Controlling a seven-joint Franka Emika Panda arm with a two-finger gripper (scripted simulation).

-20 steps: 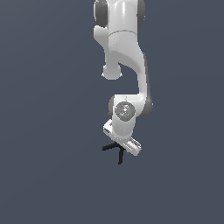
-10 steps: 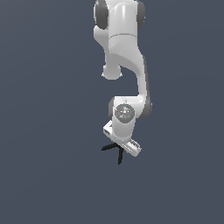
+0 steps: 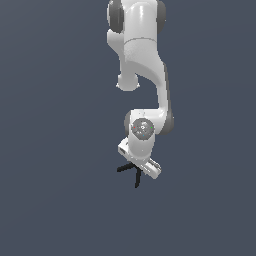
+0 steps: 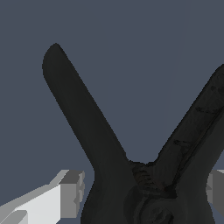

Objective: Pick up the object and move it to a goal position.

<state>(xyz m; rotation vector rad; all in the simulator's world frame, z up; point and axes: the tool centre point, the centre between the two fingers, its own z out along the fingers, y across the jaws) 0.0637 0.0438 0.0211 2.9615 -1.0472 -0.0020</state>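
Observation:
The object (image 3: 128, 168) is a small black spring clamp lying on the dark grey floor, its two thin handles splaying out from under the white hand in the exterior view. My gripper (image 3: 136, 169) is down over its pivot. In the wrist view the object (image 4: 144, 192) fills the picture, both handles spreading away in a V. One grey fingertip (image 4: 72, 192) presses at one side of the clamp's body and the other stands at the opposite side, so the gripper (image 4: 144, 194) is shut on it. The clamp's jaw end is hidden. No goal marker shows.
The white arm (image 3: 142, 60) rises from the gripper up to the exterior view's top edge. The plain dark grey floor (image 3: 55, 200) lies all around, and no other objects show.

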